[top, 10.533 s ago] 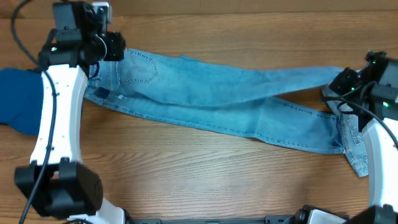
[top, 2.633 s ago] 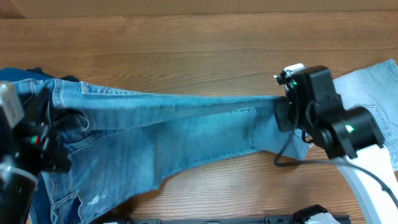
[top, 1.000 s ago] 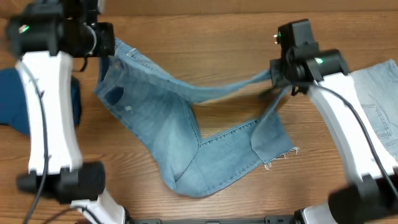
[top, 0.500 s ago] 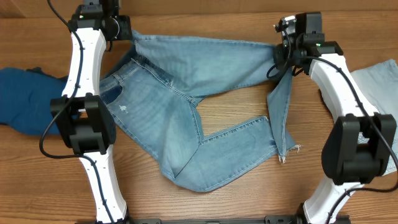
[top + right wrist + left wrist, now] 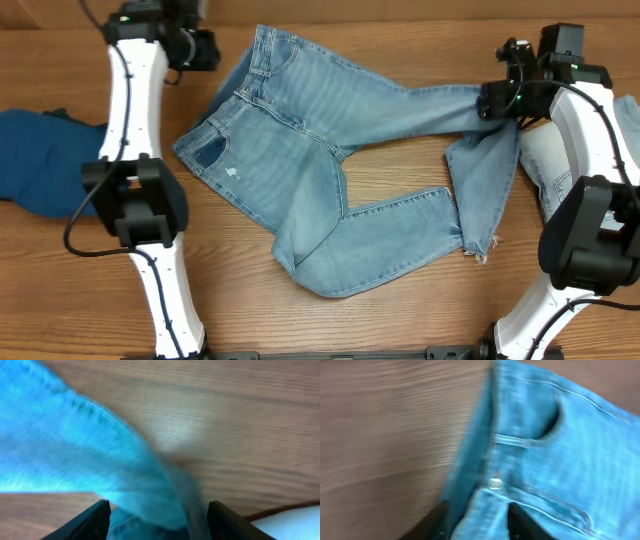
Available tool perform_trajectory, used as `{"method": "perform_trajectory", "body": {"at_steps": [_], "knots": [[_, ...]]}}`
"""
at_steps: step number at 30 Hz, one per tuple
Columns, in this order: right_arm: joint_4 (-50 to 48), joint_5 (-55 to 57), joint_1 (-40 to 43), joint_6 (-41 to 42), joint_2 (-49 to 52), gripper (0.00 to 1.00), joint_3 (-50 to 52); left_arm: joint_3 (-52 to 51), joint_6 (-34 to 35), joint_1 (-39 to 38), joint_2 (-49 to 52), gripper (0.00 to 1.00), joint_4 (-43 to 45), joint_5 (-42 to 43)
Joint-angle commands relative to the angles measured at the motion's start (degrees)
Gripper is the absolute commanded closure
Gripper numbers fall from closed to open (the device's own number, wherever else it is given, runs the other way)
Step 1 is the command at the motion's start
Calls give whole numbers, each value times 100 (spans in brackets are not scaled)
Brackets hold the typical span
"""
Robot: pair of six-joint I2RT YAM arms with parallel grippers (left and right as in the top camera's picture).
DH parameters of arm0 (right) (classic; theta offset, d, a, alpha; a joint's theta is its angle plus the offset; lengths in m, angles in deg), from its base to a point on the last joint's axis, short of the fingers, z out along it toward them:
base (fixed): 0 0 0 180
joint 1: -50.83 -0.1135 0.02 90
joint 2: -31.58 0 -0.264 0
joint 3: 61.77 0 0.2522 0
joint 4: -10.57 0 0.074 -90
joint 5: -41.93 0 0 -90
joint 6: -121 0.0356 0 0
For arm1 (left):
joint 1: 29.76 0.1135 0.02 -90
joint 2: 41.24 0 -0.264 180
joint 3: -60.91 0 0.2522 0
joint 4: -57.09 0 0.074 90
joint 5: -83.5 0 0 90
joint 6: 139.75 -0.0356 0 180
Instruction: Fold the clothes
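Note:
The light-blue denim jeans (image 5: 320, 150) lie spread on the wooden table, waistband at the far side, one leg stretching right and the other bent toward the front with a frayed hem (image 5: 480, 245). My left gripper (image 5: 200, 50) is just left of the waistband. In the left wrist view it (image 5: 476, 521) is open, its fingertips either side of the waistband edge (image 5: 492, 482) with its button. My right gripper (image 5: 497, 100) is at the fold midway along the far leg. In the right wrist view it (image 5: 157, 521) stands wide open, with loose denim (image 5: 100, 460) draped between the fingers.
A dark royal-blue garment (image 5: 40, 165) lies at the left edge of the table. Paler washed denim (image 5: 538, 165) sits at the right, partly under my right arm. Bare wood (image 5: 330, 330) shows along the front edge.
My right gripper was shut on the jeans and has opened. The jeans have dropped and spread flat, shifted rightward. My right gripper has moved left and my left stays at the far left.

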Motion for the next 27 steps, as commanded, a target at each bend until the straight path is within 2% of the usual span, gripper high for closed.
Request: {"method": "perform_trajectory", "body": {"at_steps": [1,3,6,9,10,12,13,14,15,17,22,25,27], "knots": [[520,-522,44,210,-179,35,-157,-343,-940,-527,39,68,7,181],[914,-1008,44,214,-328,36,-157,-717,-1014,-713,245,71,144,136],[1126,-935,46,715,-643,36,-177,-855,-940,-778,680,80,140,197],[1427,-791,48,914,-1027,30,-549,-883,-846,-780,855,80,90,116],[1563,-796,48,997,-1102,30,-706,-935,-697,-776,870,82,81,-31],[1934,-813,48,1270,-1268,31,-1025,-1097,-90,-763,890,94,-70,-717],[2109,-861,48,1300,-1331,32,-1054,-1241,494,-739,890,96,-195,-1425],[2245,-859,48,1421,-1335,32,-1054,-1344,892,-695,892,96,-295,-1759],[2446,-859,44,1436,-1322,32,-1027,-1484,1447,-529,892,96,-459,-1910],[2708,-859,44,1504,-1283,32,-992,-1646,2057,-114,892,96,-667,-1910],[3182,-852,-164,1521,-1268,33,-514,-1692,2273,592,892,96,-1032,-1781],[2820,-542,-328,1519,-1268,32,192,-1692,2734,686,892,96,-1091,-1810],[2225,-356,-339,1244,-1268,32,807,-1692,2734,684,890,96,-1049,-1801]]}}
